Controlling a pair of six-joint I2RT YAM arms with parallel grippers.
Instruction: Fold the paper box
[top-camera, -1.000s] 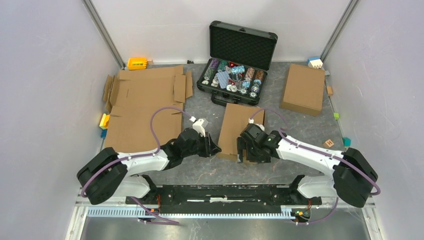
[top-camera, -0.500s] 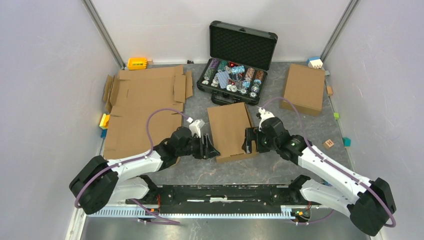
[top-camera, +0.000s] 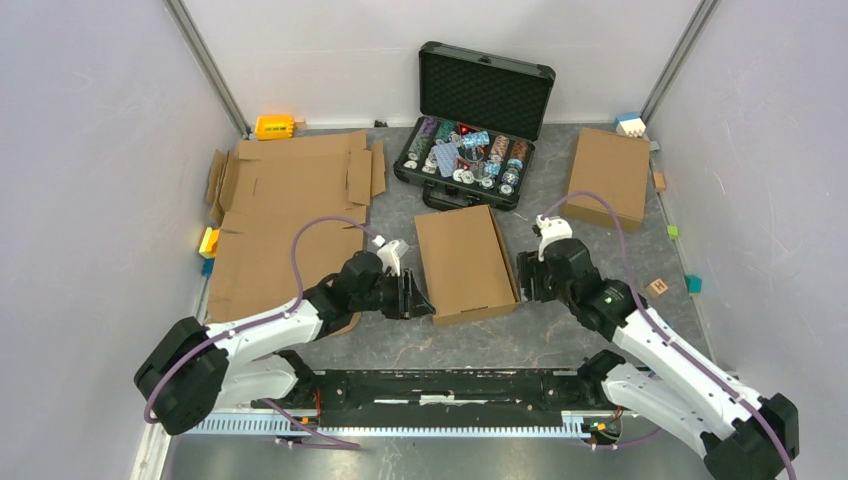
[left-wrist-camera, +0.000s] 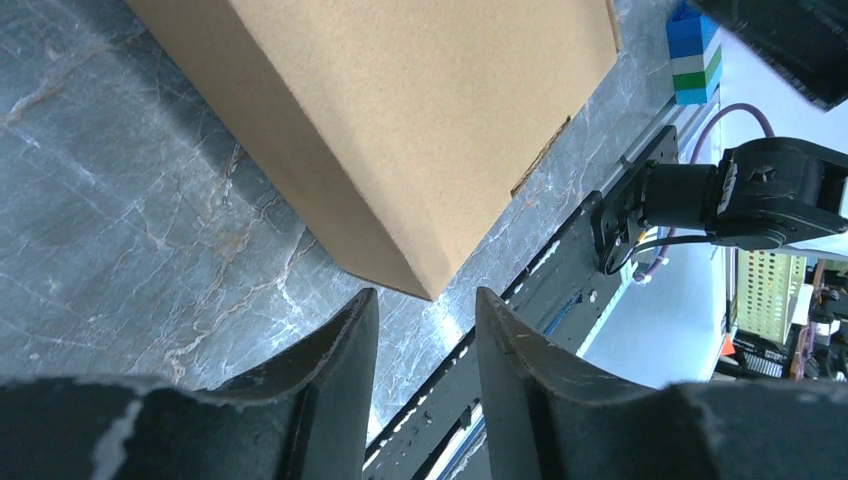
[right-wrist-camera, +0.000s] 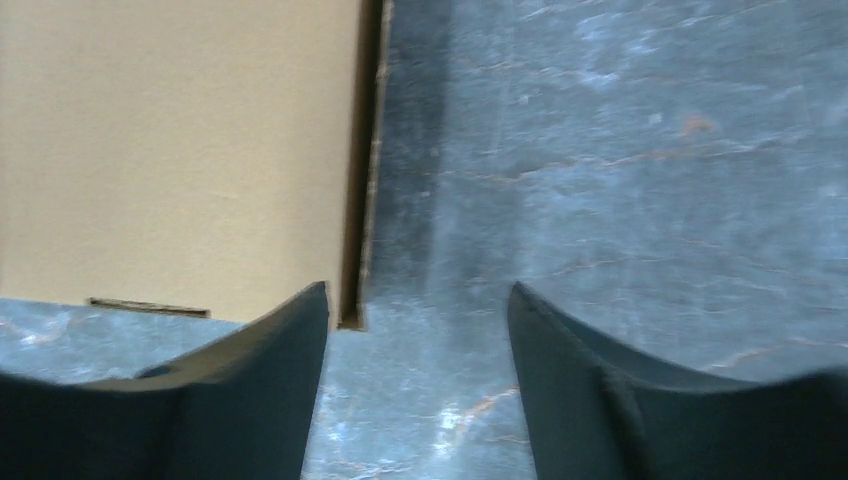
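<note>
- The left gripper (top-camera: 422, 300) has its jaws parted by a narrow gap with nothing between them; the right gripper (top-camera: 524, 283) stands wider open and is also empty.
- The paper box (top-camera: 465, 262), closed into a shallow brown block, lies flat on the table (top-camera: 500, 340) between the two grippers. Its long axis runs from near to far, with the far end leaning slightly to the left.
- From the left jaws the box lies ahead and to the right. In the left wrist view its near-left corner points straight at the gap, just short of the fingertips.
- From the right jaws the box lies to the left. Its right long wall runs just beside the inner finger; whether they touch cannot be told from the blurred right wrist view.
- Both arms are about equally near, so a squeeze or push from either side would likely meet the near half of the box first.
- Farther back lie a flat cardboard sheet (top-camera: 285, 215) on the left, an open black case (top-camera: 470, 130) in the middle and a second closed box (top-camera: 607, 178) on the right.
</note>
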